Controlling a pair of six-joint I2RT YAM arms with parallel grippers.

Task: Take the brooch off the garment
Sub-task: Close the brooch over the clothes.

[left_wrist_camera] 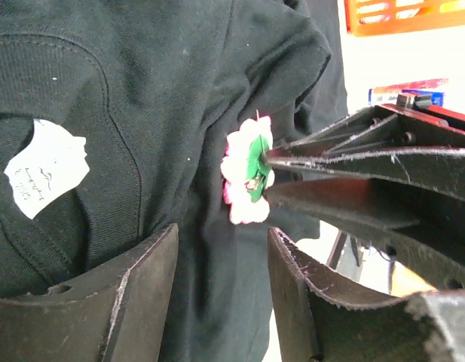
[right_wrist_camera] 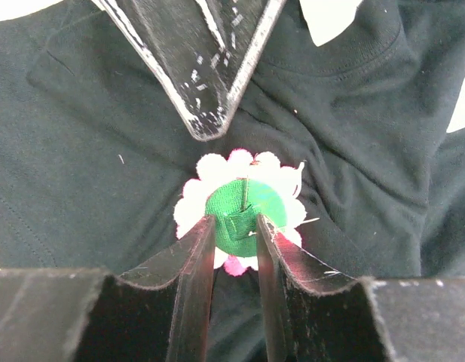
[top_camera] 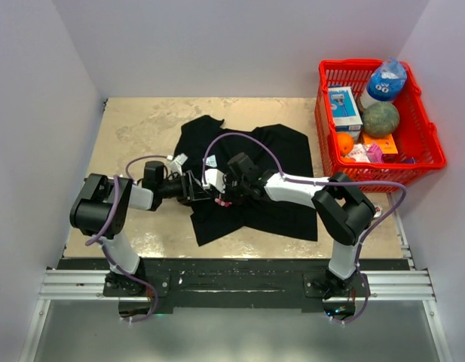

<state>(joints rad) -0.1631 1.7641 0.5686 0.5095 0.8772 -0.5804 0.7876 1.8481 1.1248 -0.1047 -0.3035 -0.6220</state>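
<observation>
The garment is a black shirt spread on the table, and it fills the left wrist view and the right wrist view. The brooch shows its back, a green disc with a pin, ringed by white and pink petals. It also shows in the left wrist view and as a pink speck from above. My right gripper is shut on the green back. My left gripper is closing over the shirt just beside the brooch, and its fingers are still apart.
A white label is on the shirt left of the brooch. A red basket at the right back holds a bottle, a green ball, an orange and boxes. White walls close in the table.
</observation>
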